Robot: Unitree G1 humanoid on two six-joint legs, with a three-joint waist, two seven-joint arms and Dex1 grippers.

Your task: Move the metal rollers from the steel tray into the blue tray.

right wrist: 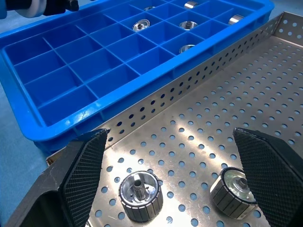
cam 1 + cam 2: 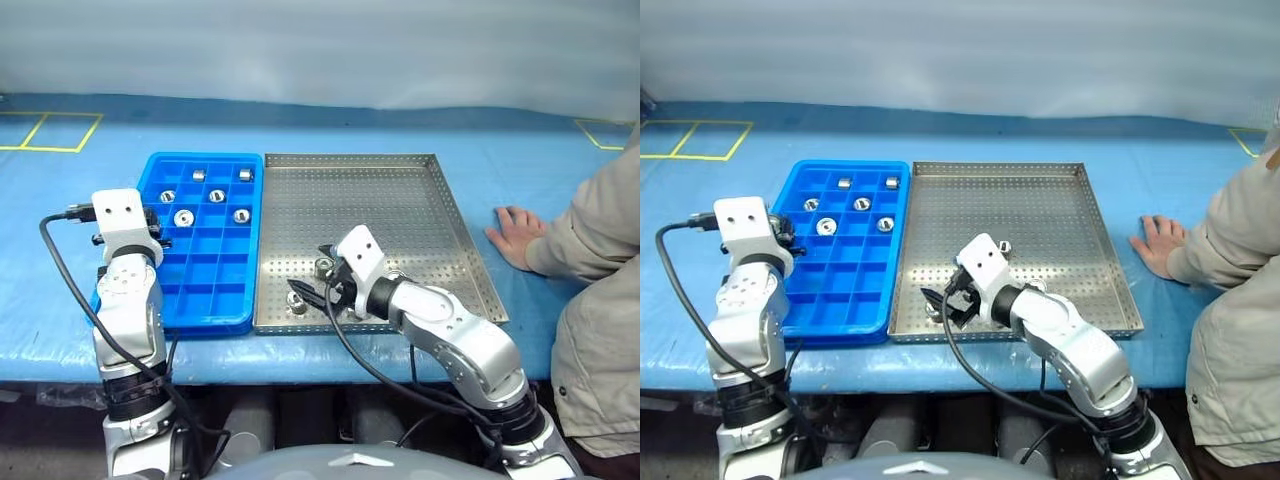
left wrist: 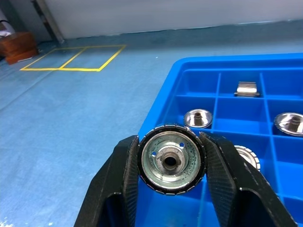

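While blue cloth (image 2: 330,135) covers the table, left gripper (image 3: 171,163) clamps a roller (image 3: 171,162); right gripper (image 1: 173,170) gapes.

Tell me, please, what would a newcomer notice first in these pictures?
The left gripper grips a shiny silver metal roller beside the bright blue plastic grid tray. The right gripper stands wide open over two rollers in the grey perforated steel tray. A person's hand rests nearby.

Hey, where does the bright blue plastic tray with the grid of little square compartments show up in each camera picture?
Left eye view: the bright blue gridded plastic tray lies left of centre, against the perforated steel tray.
Right eye view: same place.
Left wrist view: its corner is beyond the left gripper, which is clamping a silver metal roller.
Right wrist view: behind the steel tray's rim.
Shared landmark: the seam where both trays meet.
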